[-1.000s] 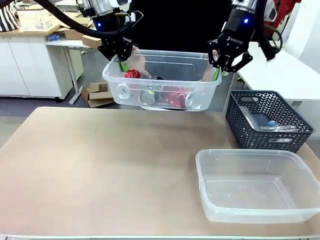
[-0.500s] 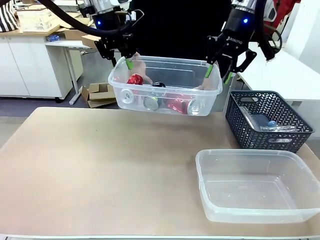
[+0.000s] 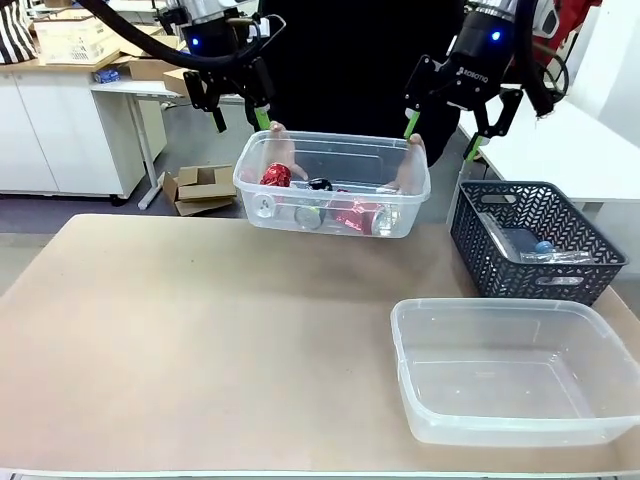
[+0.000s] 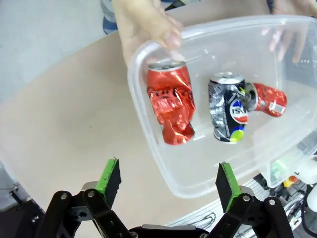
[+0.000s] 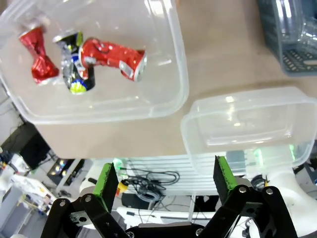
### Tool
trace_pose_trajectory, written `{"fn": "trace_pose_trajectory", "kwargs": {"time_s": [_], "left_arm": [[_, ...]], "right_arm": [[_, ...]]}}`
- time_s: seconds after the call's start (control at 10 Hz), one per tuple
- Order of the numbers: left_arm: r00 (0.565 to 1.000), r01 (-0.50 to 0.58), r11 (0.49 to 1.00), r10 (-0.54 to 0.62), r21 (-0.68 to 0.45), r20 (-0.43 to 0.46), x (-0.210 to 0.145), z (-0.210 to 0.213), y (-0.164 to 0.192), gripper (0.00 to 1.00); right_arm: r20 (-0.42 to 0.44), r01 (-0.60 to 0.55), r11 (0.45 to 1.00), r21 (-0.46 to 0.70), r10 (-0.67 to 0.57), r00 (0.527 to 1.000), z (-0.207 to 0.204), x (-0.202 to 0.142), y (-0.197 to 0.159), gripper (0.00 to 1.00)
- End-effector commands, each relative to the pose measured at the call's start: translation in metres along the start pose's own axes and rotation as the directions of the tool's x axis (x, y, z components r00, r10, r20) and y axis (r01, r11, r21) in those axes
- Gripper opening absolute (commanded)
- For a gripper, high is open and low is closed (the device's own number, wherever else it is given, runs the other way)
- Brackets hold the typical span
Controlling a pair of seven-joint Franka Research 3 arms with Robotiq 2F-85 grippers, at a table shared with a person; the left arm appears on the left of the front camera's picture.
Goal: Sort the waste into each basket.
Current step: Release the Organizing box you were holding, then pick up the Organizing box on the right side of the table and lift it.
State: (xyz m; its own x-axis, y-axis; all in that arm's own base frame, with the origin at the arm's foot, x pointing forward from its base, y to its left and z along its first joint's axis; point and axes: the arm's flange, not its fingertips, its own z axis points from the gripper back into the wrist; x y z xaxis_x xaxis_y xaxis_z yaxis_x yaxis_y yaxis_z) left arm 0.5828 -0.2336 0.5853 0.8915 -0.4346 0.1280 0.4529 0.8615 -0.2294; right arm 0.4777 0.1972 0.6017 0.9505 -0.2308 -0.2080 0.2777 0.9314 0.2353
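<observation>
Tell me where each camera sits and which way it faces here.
Front: fixed on the robot's side, facing across the table at a person holding a tub; the left hand and right hand, both open, hang above it.
Left wrist: on the left arm, looking down past its fingers at the cans.
Right wrist: on the right arm, looking down at the tub and an empty tub.
Shared: all three show the tub of cans.

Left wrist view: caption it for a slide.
Open left tool above a clear tub holding three crushed drink cans; a person's hand grips its rim.
</observation>
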Motion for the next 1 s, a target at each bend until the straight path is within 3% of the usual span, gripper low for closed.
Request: {"fn": "trace_pose_trajectory", "kwargs": {"time_s": [0.0,0.9], "left_arm": [[1.0,0.0,1.0,0.0,0.001,-0.002,0.0,-0.0007,0.0001,1.0],[1.0,0.0,1.0,0.0,0.001,-0.002,0.0,-0.0007,0.0001,1.0]], "right_arm": [[-0.001,0.0,1.0,0.0,0.0,1.0,-0.0001,0.0,0.0,1.0],[-0.001,0.0,1.0,0.0,0.0,1.0,-0.0001,0.0,0.0,1.0]]}}
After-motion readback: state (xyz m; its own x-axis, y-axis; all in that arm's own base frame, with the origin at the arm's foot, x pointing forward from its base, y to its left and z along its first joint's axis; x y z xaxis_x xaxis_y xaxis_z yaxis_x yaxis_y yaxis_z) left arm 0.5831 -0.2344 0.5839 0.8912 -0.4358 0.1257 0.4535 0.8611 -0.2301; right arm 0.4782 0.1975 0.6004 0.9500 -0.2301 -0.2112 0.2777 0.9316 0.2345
